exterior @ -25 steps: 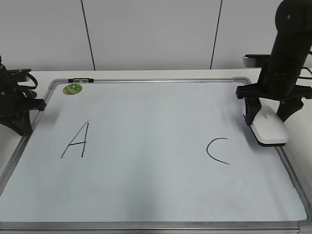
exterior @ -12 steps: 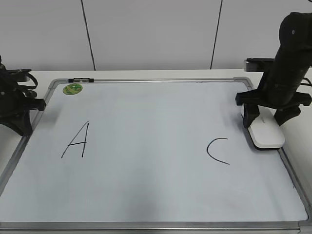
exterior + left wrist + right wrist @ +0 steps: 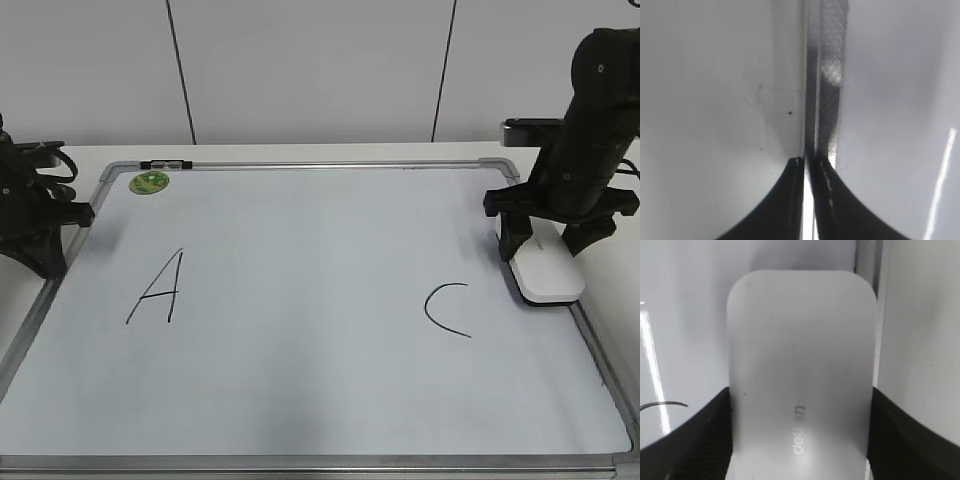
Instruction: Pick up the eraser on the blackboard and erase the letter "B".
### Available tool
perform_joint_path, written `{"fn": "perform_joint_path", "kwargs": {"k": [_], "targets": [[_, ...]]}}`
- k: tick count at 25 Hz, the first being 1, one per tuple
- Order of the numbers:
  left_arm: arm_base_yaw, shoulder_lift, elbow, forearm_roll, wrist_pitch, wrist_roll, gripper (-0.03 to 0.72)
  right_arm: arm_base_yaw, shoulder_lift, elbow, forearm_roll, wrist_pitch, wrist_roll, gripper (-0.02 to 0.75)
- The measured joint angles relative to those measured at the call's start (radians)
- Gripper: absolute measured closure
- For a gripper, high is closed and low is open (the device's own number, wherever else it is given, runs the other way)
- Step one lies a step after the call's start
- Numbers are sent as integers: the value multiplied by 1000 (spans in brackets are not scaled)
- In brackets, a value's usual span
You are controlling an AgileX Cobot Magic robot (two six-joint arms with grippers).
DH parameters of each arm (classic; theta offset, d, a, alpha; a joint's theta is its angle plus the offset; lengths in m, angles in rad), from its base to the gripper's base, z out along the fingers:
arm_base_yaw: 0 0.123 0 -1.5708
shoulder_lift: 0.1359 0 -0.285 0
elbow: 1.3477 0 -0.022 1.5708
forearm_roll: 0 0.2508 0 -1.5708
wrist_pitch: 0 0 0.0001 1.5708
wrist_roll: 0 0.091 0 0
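The eraser (image 3: pixel 546 272) is seen flat at the right edge of the blackboard (image 3: pixel 300 400), just beside the "C" (image 3: pixel 446 309). It is straddled by the right gripper (image 3: pixel 545 245), whose jaws sit against its sides; a firm grasp cannot be told. No "B" is found between the "A" (image 3: pixel 155 288) and "C", so the erasing is judged done. A release and withdrawal are called for next. The left gripper (image 3: pixel 807 167) is clenched over the frame.

We see the eraser (image 3: pixel 800 375) filling centre frame, grey lettering toward 6 o'clock. The right gripper (image 3: pixel 800 440) has 2 dark fingers (image 3: pixel 690 440) flanking it at 8 and 4 o'clock. Blackboard (image 3: pixel 685 315) beneath, frame strip at 1 o'clock, black stroke (image 3: pixel 662 404) at 9 o'clock.
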Motion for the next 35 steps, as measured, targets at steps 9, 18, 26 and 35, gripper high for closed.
{"fn": "perform_joint_path", "kwargs": {"k": [9,18,26,35], "targets": [[0,0,0,0,0,0,661,0,1,0,13,-6,0,216],[0,0,0,-8,2,10,661,0,2,1,13,-30,0,216],[0,0,0,-20,2,18,661,-10,56,-22,10,-23,0,216],[0,0,0,-26,2,20,661,-14,61,-33,9,-19,10,143]]}}
